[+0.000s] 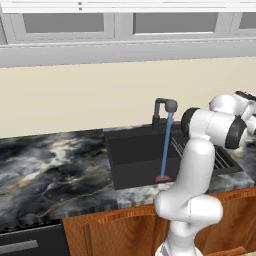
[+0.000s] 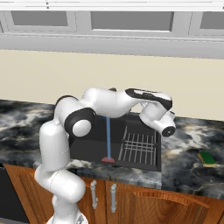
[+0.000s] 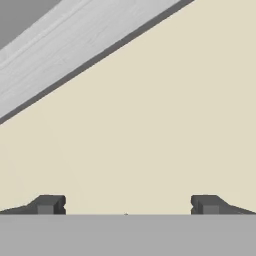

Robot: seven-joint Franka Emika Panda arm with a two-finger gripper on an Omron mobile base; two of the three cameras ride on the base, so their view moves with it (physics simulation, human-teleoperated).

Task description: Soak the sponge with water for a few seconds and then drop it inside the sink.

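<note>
I see my gripper (image 3: 128, 204) with jaws spread wide and nothing between them, facing the cream wall (image 3: 150, 125), while the sponge (image 2: 207, 159) lies on the counter (image 2: 188, 144) right of the sink (image 2: 131, 144), where water (image 2: 108, 138) runs.

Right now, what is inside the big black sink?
Inside the black rectangular sink a thin blue water stream lands on a reddish patch, beside a grey wire rack. The white robot arm hides the basin's back.

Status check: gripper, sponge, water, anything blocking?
Gripper open, empty, facing the wall. Sponge on counter right of sink, untouched. Water running into basin. Nothing blocking the sponge.
</note>
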